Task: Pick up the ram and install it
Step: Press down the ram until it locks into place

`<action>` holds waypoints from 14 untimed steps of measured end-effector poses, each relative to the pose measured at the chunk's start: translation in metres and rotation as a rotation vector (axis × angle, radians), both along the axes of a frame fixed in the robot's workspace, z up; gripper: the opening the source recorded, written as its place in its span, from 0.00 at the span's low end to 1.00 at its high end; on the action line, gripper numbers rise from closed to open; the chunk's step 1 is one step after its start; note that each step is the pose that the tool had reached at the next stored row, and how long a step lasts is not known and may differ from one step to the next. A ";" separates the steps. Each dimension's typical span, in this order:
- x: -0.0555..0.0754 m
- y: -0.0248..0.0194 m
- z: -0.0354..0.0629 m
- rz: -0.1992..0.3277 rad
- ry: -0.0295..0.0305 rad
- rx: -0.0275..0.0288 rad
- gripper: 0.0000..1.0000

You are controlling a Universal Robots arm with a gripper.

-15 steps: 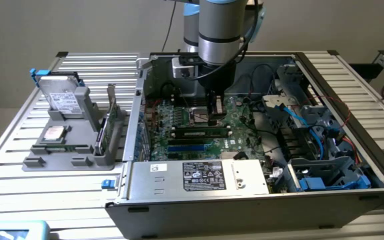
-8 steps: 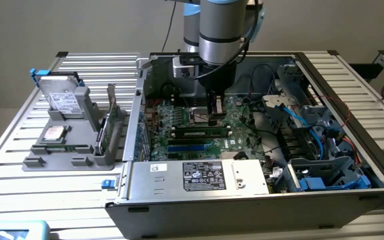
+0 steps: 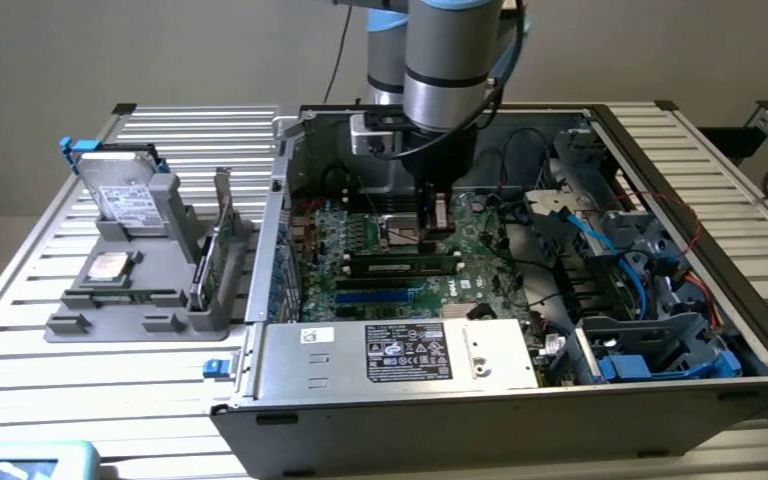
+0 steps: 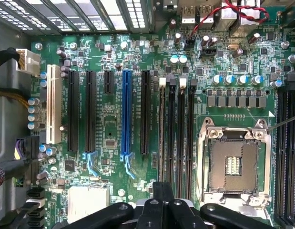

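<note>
- White sticker point(image 3: 408, 352) on the grey metal power-supply box point(image 3: 291, 372) carries black print and small marks, all too small to read. The pale label on the silver hard drive point(image 3: 128, 195) cannot be read either.
- Long, narrow green ram stick point(image 3: 404, 267), with black chips along its face, stands on edge in the green motherboard point(image 3: 337, 250) inside the open black computer case point(image 3: 491, 440).
- Black gripper point(image 3: 434, 228) hangs over the board just beside the ram stick and does not touch it. Its jaws are pressed fully together and grip nothing.
- Exterior view takes in the grey plastic holder point(image 3: 117, 322) on the slatted aluminium table point(image 3: 24, 400). The holder carries the hard drive, a square silver processor chip point(image 3: 108, 268) and a tall green expansion card point(image 3: 228, 235).
- Wrist view looks past the gripper point(image 4: 163, 187) onto four long black slots point(image 4: 176, 129), a blue slot point(image 4: 127, 112), a white slot point(image 4: 53, 105) and the silver-framed processor socket point(image 4: 233, 164).
</note>
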State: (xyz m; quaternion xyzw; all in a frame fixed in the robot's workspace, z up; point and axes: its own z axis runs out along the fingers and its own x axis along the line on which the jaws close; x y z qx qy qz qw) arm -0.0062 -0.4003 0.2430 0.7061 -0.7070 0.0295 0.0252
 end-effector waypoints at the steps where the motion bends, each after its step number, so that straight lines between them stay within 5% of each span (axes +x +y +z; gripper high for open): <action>1: 0.000 0.0000 -0.0001 0.000 0.0001 -0.0039 0.11; 14: 0.001 0.0000 -0.0057 -0.016 -0.0054 -0.0051 0.11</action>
